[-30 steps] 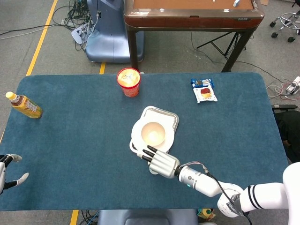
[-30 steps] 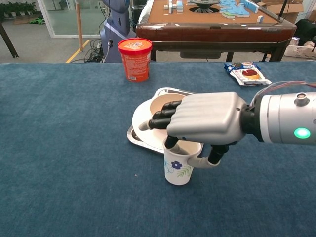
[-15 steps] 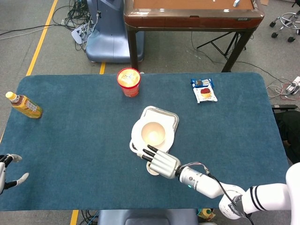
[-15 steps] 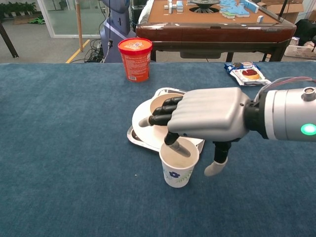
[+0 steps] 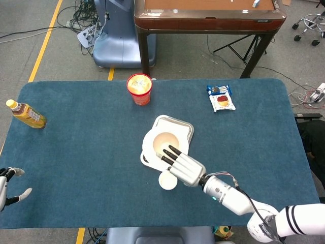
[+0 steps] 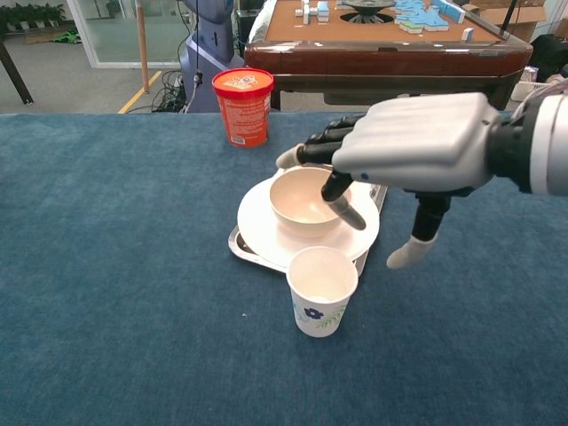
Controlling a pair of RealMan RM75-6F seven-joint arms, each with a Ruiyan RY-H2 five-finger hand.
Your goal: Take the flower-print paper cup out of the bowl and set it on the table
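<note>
One white flower-print paper cup (image 6: 321, 303) stands upright on blue worktop (image 6: 124, 266), beside cream bowl (image 6: 303, 200). Right hand (image 6: 413, 146) empty, fingers apart; lift away clear of rim.

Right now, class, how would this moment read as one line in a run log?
flower-print paper cup: upright on table, outside bowl | right robot hand: open above bowl, not touching cup | left robot hand: idle at table edge
</note>
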